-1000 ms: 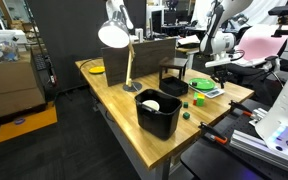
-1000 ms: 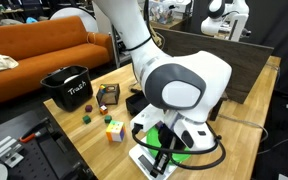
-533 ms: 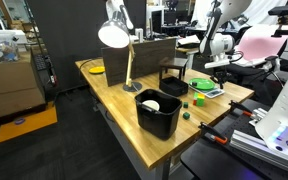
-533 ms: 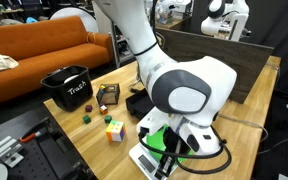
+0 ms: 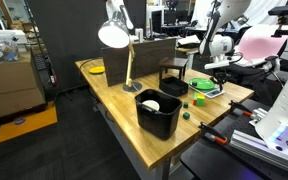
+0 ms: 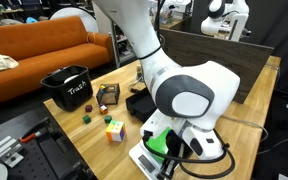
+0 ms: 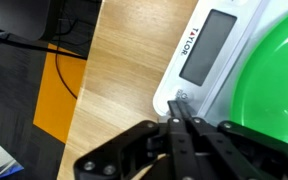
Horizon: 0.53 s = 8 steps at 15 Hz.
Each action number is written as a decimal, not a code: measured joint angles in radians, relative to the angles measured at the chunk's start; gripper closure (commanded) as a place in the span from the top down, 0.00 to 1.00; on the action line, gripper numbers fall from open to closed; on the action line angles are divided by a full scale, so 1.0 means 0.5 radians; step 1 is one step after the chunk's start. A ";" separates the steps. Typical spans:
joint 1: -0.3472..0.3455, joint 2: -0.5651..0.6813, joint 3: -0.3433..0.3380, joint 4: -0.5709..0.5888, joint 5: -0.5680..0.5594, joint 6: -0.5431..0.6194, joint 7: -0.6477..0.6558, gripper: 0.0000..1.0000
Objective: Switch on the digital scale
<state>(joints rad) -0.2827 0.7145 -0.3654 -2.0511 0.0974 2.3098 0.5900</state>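
The digital scale is a thin whitish slab with a grey display, lying at the table's corner with a green bowl on it. It also shows in both exterior views. My gripper is shut, fingers pressed together, with the tips at the round button on the scale's near corner. In an exterior view the gripper comes down on the scale's front edge; the arm's big white wrist hides most of the scale.
A black bin with a white object inside, a second black bin, a desk lamp, a black box, a colour cube and small green blocks stand on the wooden table. The table edge lies just beside the scale.
The arm has lowered and shifted slightly towards the scale's front corner. Nothing else has moved.
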 measured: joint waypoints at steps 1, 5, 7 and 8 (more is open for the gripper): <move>0.000 0.000 0.000 0.000 0.001 -0.001 -0.005 0.00; 0.007 -0.002 0.009 -0.003 0.001 -0.008 -0.028 0.00; 0.014 -0.005 0.014 -0.005 0.001 -0.012 -0.039 0.00; 0.017 -0.005 0.015 -0.005 0.001 -0.015 -0.043 0.00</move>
<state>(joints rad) -0.2741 0.7121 -0.3577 -2.0536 0.0981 2.3025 0.5684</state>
